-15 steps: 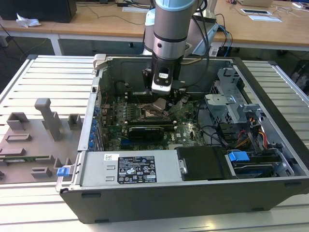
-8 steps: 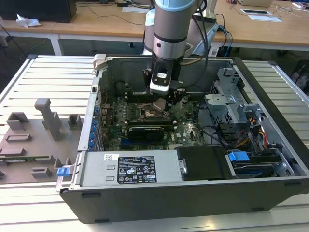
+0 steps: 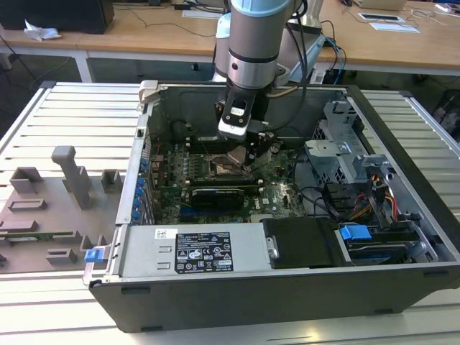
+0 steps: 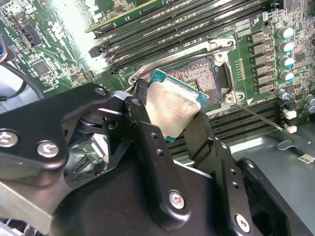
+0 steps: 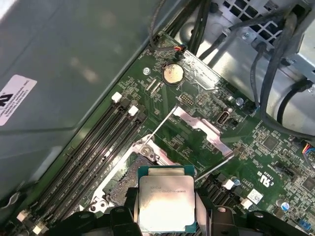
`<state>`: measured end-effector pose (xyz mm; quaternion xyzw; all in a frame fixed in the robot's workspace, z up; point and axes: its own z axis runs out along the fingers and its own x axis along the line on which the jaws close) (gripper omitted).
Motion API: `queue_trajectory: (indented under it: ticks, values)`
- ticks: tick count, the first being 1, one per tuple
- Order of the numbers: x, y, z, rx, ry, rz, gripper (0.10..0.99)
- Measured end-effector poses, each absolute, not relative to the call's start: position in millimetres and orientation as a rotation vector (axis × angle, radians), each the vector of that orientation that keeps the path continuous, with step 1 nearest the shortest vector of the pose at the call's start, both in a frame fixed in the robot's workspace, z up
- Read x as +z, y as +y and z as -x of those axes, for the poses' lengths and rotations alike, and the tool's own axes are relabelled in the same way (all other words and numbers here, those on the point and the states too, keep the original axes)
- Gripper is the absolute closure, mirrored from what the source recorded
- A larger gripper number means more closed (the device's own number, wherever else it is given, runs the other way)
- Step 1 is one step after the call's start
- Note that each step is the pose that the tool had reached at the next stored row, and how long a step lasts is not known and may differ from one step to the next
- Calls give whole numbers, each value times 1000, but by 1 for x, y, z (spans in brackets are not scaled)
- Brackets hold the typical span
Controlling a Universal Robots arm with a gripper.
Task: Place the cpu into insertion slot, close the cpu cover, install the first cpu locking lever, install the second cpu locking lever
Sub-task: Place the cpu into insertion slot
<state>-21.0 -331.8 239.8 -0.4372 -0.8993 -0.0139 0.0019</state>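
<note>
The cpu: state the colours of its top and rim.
The cpu: silvery-grey top, green rim; best in the first wrist view.

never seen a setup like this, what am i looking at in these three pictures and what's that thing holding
It's a robot arm working inside an open desktop computer case lying on a slatted metal table. The exterior view comes from a camera off the arm; both wrist views come from cameras riding on the arm, looking at the green motherboard. The black pincer is shut on the cpu, a flat silvery square chip, held by two edges over the insertion slot, not yet seated. The cpu cover stands open. A grey plate with blocks lies beside the case.
</note>
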Motion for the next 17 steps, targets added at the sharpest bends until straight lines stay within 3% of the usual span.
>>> queue_trajectory:
  ticks: [17]
  values:
    - [239, -332, 21, -43, -2716, 1575, 545]
